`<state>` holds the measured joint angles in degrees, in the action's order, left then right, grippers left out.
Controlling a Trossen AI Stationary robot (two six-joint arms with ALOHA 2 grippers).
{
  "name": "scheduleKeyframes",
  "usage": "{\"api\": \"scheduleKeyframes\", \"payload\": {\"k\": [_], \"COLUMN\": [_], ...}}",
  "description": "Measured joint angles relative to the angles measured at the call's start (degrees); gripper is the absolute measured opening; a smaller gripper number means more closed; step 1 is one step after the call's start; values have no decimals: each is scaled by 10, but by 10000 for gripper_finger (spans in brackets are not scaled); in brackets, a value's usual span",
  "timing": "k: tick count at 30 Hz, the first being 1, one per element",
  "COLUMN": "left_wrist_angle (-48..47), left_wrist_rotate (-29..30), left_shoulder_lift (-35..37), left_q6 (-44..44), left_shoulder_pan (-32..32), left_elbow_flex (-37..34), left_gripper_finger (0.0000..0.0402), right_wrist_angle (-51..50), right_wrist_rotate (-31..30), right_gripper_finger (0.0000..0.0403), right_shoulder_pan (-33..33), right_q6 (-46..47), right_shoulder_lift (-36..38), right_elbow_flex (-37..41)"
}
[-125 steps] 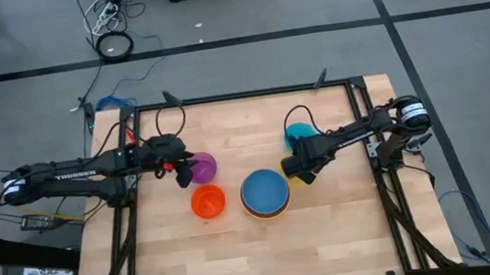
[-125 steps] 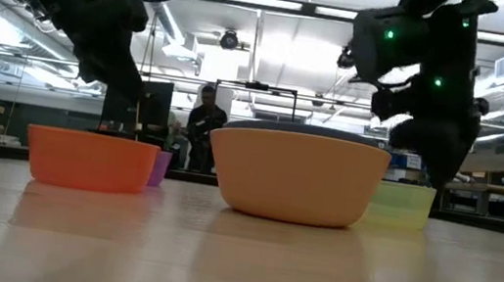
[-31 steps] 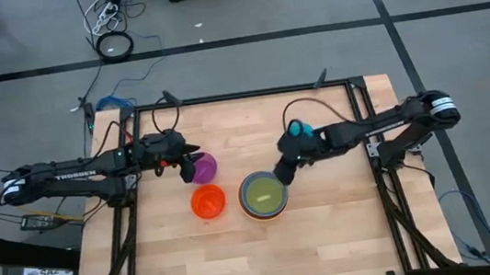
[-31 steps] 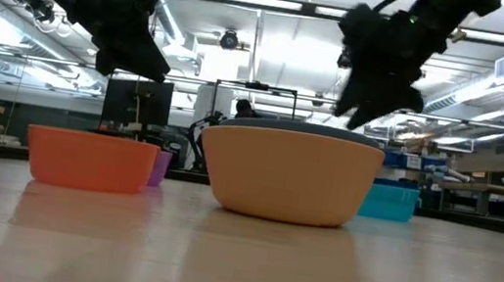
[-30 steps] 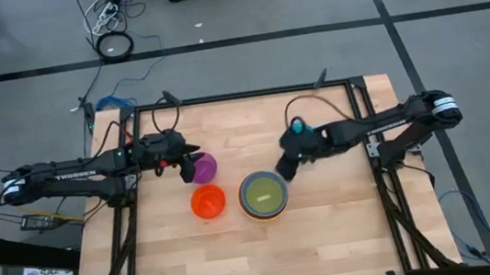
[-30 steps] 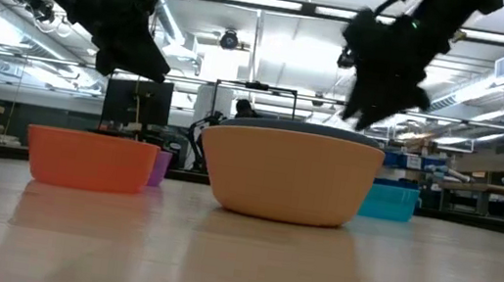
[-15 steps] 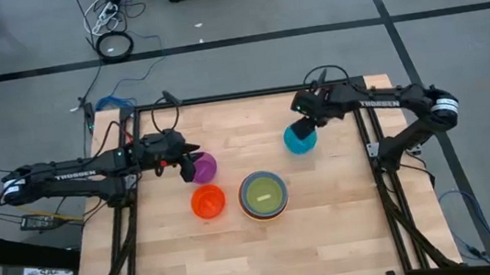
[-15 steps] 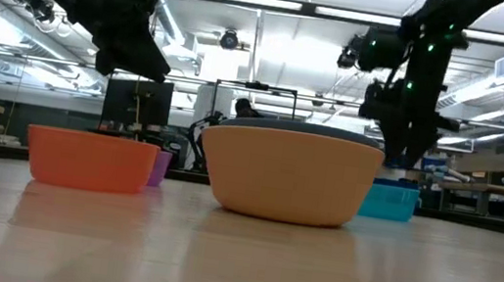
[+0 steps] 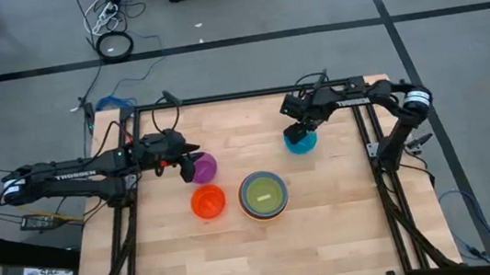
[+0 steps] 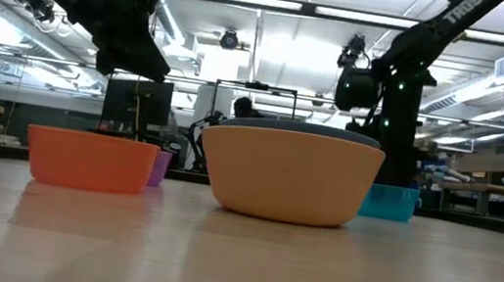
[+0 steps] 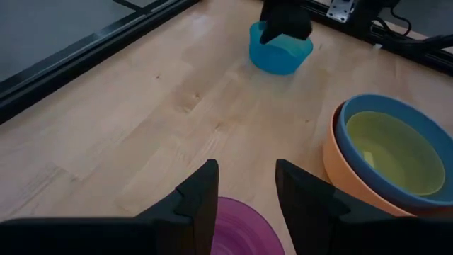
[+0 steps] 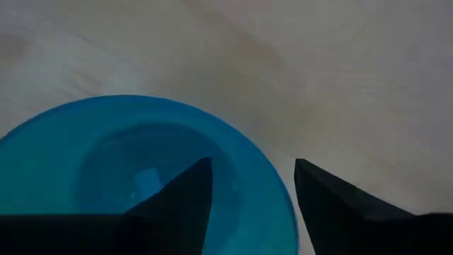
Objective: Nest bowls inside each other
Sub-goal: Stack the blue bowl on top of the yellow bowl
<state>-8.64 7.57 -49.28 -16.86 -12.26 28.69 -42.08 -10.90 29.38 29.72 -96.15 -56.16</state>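
Note:
The teal bowl [image 9: 301, 141] stands on its base at the table's far right. My right gripper [image 9: 296, 134] points down over its rim, open; in the right wrist view [image 12: 253, 163] one finger hangs over the hollow and the other outside the rim [image 12: 277, 177], and no touch shows. A yellow bowl [image 9: 262, 192] sits in a blue bowl [image 9: 244, 189], which sits in the large orange bowl [image 10: 288, 178]. The purple bowl [image 9: 205, 167] and the small red-orange bowl [image 9: 208, 202] stand apart at mid-left. My left gripper [image 11: 245, 164] waits part open well above the purple bowl.
A black frame rail [image 9: 240, 95] runs along the table's far edge, with side rails left and right. Bare wood lies along the near half [image 9: 259, 256] and between the purple and teal bowls. A person shows far behind the table in the low view.
My right gripper has left the yellow bowl, swung toward the table's far right, tipped more steeply downward and come down over the teal bowl. The yellow bowl has moved from the right of the stack into the blue bowl; the other bowls have kept their places.

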Motion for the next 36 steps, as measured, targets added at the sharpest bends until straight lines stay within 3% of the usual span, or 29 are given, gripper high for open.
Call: {"api": "scheduleKeyframes", "payload": {"k": [3,7,9,13,17,23,29,36], "left_wrist_angle": [0,0,0,1,0,6,23,31], "left_wrist_rotate": [0,0,0,0,0,0,0,0], "left_shoulder_lift": [0,0,0,0,0,0,0,0], "left_q6": [0,1,1,1,1,1,1,-3], "left_shoulder_pan": [0,0,0,0,0,0,0,0], "left_elbow_flex": [0,0,0,0,0,0,0,0], "left_gripper_finger": [149,149,149,149,149,149,149,149], "right_wrist_angle": [2,5,8,0,-1,17,133,230], "right_wrist_rotate": [8,10,8,3,4,57,73,95], "right_gripper_finger": [149,40,14,3,1,0,0,0], "right_shoulder_pan": [8,16,20,31,28,-61,-194,-270], "right_q6": [-1,-21,-33,-45,-38,7,52,83], "right_shoulder_lift": [-17,-21,-14,28,117,212,198,121], "right_elbow_flex": [0,0,-1,0,0,0,0,0]}}
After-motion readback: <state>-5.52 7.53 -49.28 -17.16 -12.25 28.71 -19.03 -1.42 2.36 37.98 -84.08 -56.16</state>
